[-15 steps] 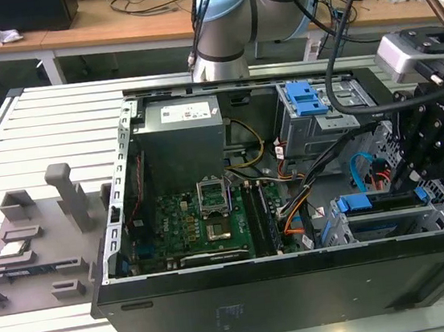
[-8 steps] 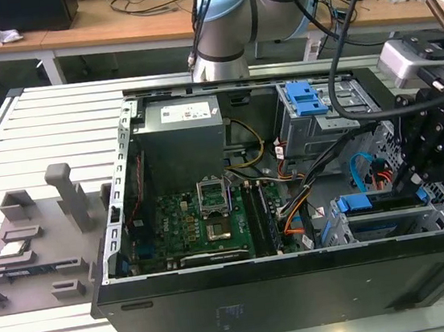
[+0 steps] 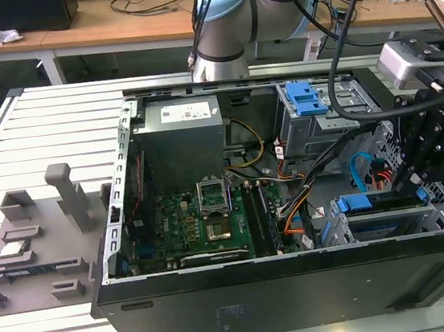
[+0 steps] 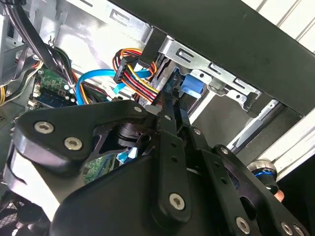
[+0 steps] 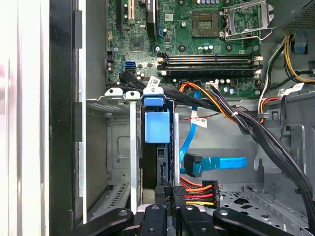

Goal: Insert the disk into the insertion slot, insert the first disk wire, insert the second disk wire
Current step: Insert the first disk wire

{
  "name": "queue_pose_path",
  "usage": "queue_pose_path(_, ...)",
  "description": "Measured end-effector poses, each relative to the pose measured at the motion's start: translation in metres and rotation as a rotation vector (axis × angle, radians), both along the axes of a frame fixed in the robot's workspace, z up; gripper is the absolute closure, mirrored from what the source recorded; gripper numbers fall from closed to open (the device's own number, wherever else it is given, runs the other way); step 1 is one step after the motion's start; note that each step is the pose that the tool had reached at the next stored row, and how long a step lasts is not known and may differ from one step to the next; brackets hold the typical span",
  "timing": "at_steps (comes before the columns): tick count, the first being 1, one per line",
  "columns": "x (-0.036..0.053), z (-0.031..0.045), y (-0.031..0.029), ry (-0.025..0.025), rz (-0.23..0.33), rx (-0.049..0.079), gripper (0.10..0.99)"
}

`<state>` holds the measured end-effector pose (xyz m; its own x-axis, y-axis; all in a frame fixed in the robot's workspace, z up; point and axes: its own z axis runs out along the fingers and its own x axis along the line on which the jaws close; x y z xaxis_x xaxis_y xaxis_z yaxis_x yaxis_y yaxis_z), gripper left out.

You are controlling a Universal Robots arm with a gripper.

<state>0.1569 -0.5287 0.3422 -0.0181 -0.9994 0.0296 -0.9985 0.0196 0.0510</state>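
Disk (image 5: 156, 125) seated in slot (image 5: 118, 147). Fingers (image 5: 178, 195), lower centre, clenched on wire (image 5: 199, 189). Best approach: plug square to disk port, straight push.

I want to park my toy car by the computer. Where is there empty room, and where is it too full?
On the exterior view's left, bare table lies between the grey holder and the far desks, and a strip runs before the computer case. Inside, by the gripper, wires crowd the drive cage.
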Motion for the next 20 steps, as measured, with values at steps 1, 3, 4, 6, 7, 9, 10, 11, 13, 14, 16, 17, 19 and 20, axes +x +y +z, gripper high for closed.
queue_pose_path(1, 0.0002, -0.0001, 0.0000, 0.0000, 0.000, 0.000, 0.918)
queue_pose_path(3, 0.0003, -0.0010, -0.0002, 0.0001, 0.000, 0.000, 0.918)
queue_pose_path(4, 0.0003, -0.0014, -0.0003, 0.0000, 0.000, 0.000, 0.918)
queue_pose_path(6, 0.0003, -0.0022, -0.0004, 0.0000, 0.000, 0.000, 0.918)
queue_pose_path(7, 0.0003, -0.0027, -0.0004, 0.0000, 0.000, 0.000, 0.918)
queue_pose_path(9, 0.0003, -0.0037, -0.0004, 0.0000, 0.000, 0.000, 0.918)
queue_pose_path(10, 0.0003, -0.0045, -0.0004, 0.0000, 0.000, 0.000, 0.918)
queue_pose_path(11, 0.0003, -0.0053, -0.0004, 0.0000, 0.000, 0.000, 0.918)
queue_pose_path(13, 0.0003, -0.0058, -0.0004, -0.0001, 0.000, 0.000, 0.918)
queue_pose_path(14, 0.0003, -0.0059, -0.0004, 0.0000, 0.000, 0.000, 0.918)
queue_pose_path(16, 0.0003, -0.0062, -0.0004, 0.0000, 0.000, 0.000, 0.918)
queue_pose_path(17, 0.0004, -0.0063, -0.0004, 0.0000, 0.000, 0.000, 0.906)
queue_pose_path(19, 0.0003, -0.0065, -0.0004, 0.0000, 0.000, 0.000, 0.843)
queue_pose_path(20, 0.0003, -0.0061, -0.0004, 0.0000, 0.000, 0.000, 0.843)
